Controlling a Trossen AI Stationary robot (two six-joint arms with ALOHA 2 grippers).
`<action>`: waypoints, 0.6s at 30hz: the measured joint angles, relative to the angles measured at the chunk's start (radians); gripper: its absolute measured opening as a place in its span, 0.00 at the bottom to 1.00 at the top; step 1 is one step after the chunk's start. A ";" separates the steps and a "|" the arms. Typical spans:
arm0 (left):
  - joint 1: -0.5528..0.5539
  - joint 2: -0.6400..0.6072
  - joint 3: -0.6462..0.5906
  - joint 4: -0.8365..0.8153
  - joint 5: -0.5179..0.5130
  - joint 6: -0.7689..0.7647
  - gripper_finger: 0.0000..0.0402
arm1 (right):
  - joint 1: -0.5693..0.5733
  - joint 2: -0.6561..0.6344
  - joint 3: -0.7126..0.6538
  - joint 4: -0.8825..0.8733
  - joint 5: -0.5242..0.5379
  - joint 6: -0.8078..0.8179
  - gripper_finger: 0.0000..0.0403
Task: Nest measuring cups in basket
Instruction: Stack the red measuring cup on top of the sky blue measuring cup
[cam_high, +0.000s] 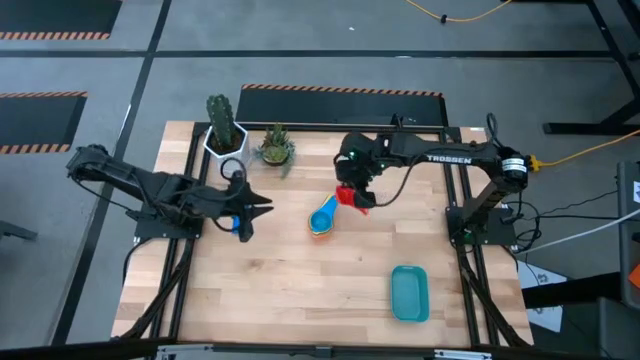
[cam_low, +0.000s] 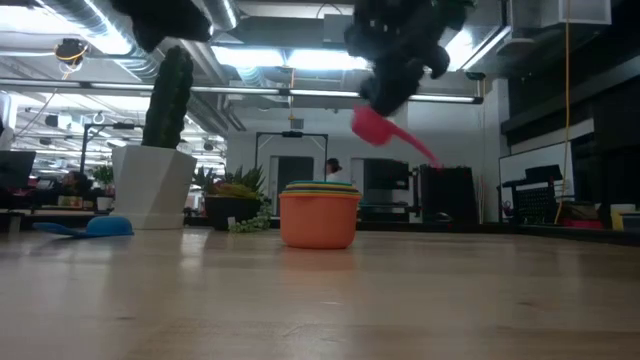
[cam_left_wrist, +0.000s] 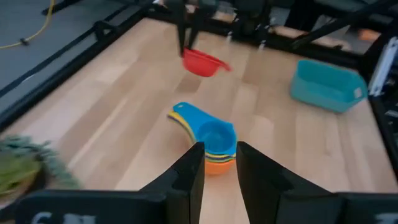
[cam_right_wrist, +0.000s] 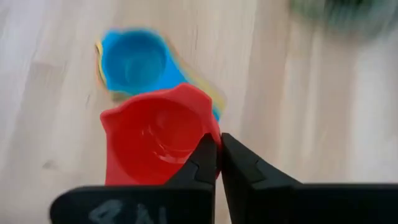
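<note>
My right gripper (cam_high: 352, 188) hangs above the table's middle, shut on the red cup (cam_high: 350, 198), just far-right of the stack of cups (cam_high: 322, 217). That stack stands on its orange bottom cup (cam_low: 319, 222), with the light blue cup (cam_left_wrist: 211, 127) on top and yellow and green rims between. My left gripper (cam_left_wrist: 217, 149) is open and empty, pointing at the stack from the left. A dark blue cup (cam_high: 238, 222) lies on the table under the left arm. The teal basket (cam_high: 409, 292) sits near the table's near-right corner. My right gripper pinches the red cup's rim (cam_right_wrist: 210, 134) between its two fingers, which come from above and point down. The cup is lifted clear, above and beside the stack. It hangs tilted, with its handle (cam_low: 418, 150) slanting downward.
A white pot with a cactus (cam_high: 222, 130) and a small green plant (cam_high: 275, 148) stand at the far edge, behind the left gripper. Bare wood lies between the stack and the basket. Black frame rails (cam_high: 455, 200) run along the table's sides.
</note>
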 joint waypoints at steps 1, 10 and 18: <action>-0.003 -0.008 -0.032 0.043 0.001 0.000 0.21 | 0.007 0.000 0.013 0.017 0.001 -0.051 0.03; -0.006 -0.017 -0.162 0.238 0.001 -0.003 0.21 | 0.091 0.019 0.034 0.165 -0.001 -0.334 0.03; -0.006 -0.017 -0.162 0.268 0.001 0.003 0.21 | 0.127 0.096 0.034 0.185 -0.002 -0.354 0.04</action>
